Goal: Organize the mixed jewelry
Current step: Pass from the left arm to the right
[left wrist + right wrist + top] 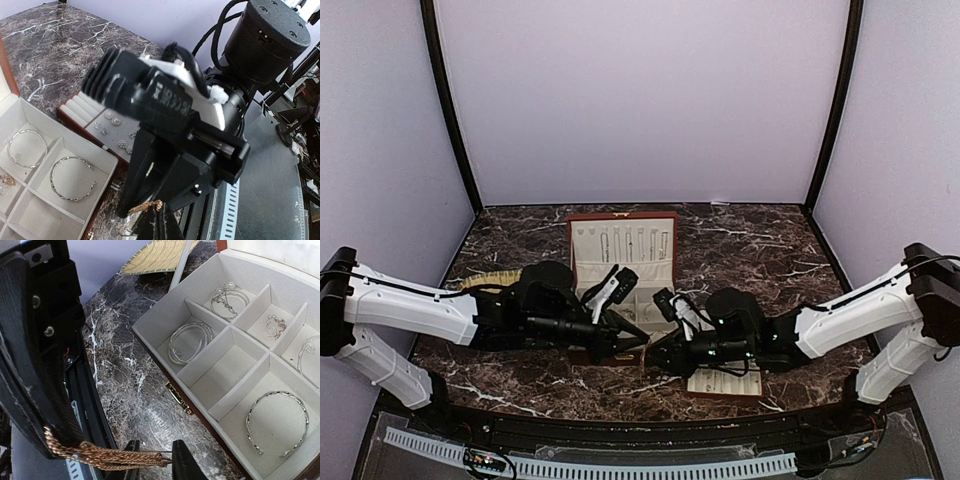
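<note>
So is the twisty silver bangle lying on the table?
No, the twisty bangle lies inside a corner compartment of the box.

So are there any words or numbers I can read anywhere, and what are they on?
Nothing here can be read.
Raised marks on the right arm's black casing: too blurred to read.
Jewelry box, slotted tray, marble table: no words or numbers.
</note>
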You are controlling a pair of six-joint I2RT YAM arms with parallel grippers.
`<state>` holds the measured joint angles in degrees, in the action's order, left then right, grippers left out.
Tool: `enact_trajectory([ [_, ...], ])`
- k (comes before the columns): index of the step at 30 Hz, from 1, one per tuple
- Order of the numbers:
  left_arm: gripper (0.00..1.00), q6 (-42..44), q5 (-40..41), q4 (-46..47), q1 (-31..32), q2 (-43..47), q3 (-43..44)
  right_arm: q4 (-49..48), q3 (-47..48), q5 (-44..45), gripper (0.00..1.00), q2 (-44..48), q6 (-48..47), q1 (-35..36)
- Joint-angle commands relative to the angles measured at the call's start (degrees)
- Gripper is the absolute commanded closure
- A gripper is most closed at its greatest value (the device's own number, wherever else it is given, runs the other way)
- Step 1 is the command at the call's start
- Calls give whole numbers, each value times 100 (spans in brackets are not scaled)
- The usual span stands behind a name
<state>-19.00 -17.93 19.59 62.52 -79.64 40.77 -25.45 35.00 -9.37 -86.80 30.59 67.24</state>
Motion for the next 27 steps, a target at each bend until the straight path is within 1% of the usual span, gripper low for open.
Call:
enact_trajectory([
  [1, 100, -73, 143, -156, 6, 213, 36, -497, -11, 99, 93, 303, 26, 52],
  [2, 100, -69, 187, -198, 12, 231, 36, -435, -18, 211, 98, 363, 40, 50],
  [3, 100, -61, 233, -248, 6, 263, 25, -373, -26, 331, 100, 422, 60, 52],
  [6, 100, 30, 358, -453, -1, 386, 22, -71, -14, 703, 100, 663, 80, 52],
  [8, 100, 121, 490, -733, -3, 461, 63, 318, 58, 904, 100, 829, -13, 52],
  [14, 100, 313, 1062, -1246, -3, 672, 150, 1224, 198, 1519, 100, 1286, -161, 52],
  [20, 100, 319, 1151, -1212, -10, 715, 159, 1601, 265, 1619, 100, 1453, -172, 52],
  [27, 100, 386, 1014, -1077, -11, 692, 144, 1757, 453, 1322, 100, 1386, -199, 52],
])
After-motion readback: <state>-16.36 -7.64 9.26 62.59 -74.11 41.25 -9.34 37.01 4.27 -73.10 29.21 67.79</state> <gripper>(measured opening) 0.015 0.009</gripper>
